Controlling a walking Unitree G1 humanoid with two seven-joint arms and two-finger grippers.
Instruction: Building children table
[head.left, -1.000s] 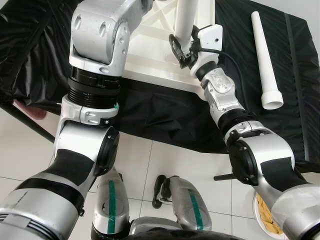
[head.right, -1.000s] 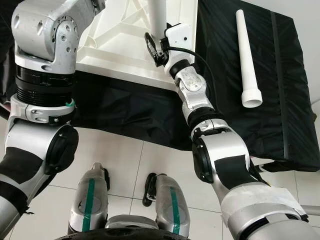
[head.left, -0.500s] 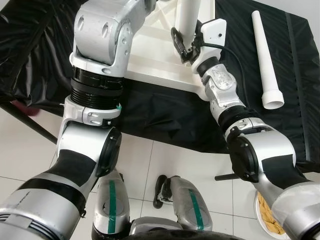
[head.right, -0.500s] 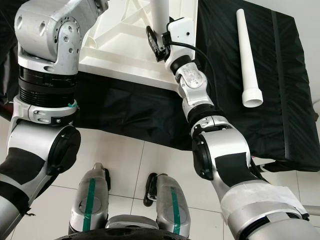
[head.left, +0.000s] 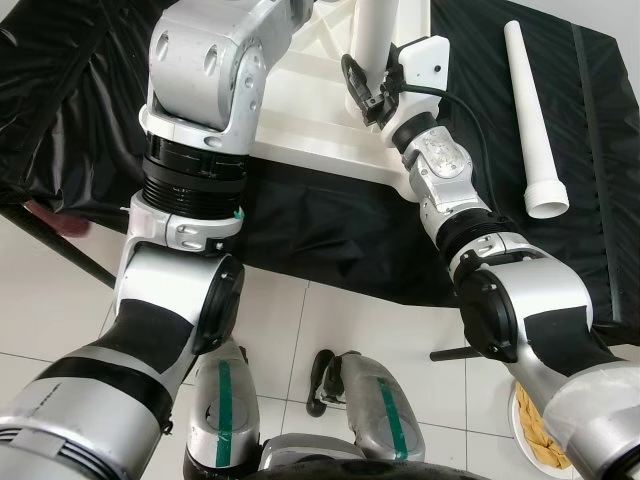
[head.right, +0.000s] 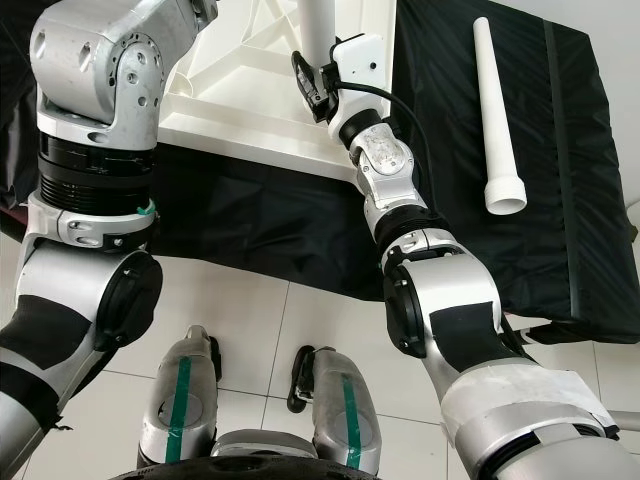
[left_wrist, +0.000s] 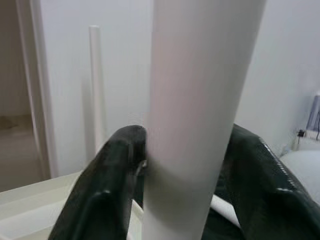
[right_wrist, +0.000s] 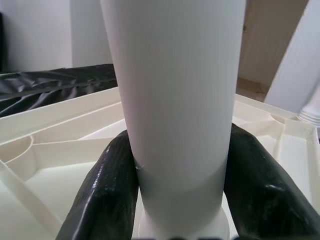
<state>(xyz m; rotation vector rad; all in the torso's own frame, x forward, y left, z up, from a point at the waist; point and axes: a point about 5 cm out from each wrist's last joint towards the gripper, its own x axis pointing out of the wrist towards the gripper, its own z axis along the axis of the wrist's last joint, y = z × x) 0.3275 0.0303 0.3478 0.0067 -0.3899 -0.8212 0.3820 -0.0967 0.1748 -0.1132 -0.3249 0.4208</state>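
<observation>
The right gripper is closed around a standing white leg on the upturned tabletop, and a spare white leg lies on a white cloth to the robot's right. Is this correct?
Almost. The cloth is black, as the left eye view shows. The rest holds: the right gripper is closed around a standing white leg on the upturned tabletop, and the spare leg lies to the right.

One white tabletop (head.left: 300, 110) is lying upside down on one black sheet (head.left: 330, 225). Three white legs are showing: one upright leg (right_wrist: 175, 100) with both grippers, a second upright leg (left_wrist: 200, 115) standing free, and one loose leg (head.left: 532, 120) lying flat.
</observation>
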